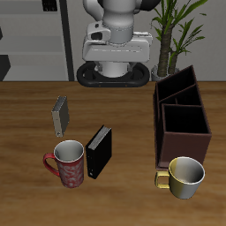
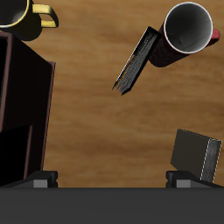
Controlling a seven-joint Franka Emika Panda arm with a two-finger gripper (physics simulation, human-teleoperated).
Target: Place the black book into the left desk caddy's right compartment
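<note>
Black book (image 1: pixel 99 151) stands upright on the desk (image 1: pixel 132 119), just beside the red mug (image 1: pixel 68 162), well apart from the dark brown caddy (image 1: pixel 181 119) across the desk. A smaller grey book (image 1: pixel 60 114) stands farther back; I must not mistake it for the target. A yellow mug (image 1: pixel 184 176) sits just in front of the caddy.

Gripper: only the two fingertips (image 2: pixel 39 179) show at the edge of the wrist view, set wide apart with nothing between them, so I read it as open and high above the desk.

Step in hand, as I judge it: approach and grasp. I plan to centre over the black book's top edge, turn the wrist so the fingers straddle its thin width, and descend on the end away from the red mug to avoid nudging it.
</note>
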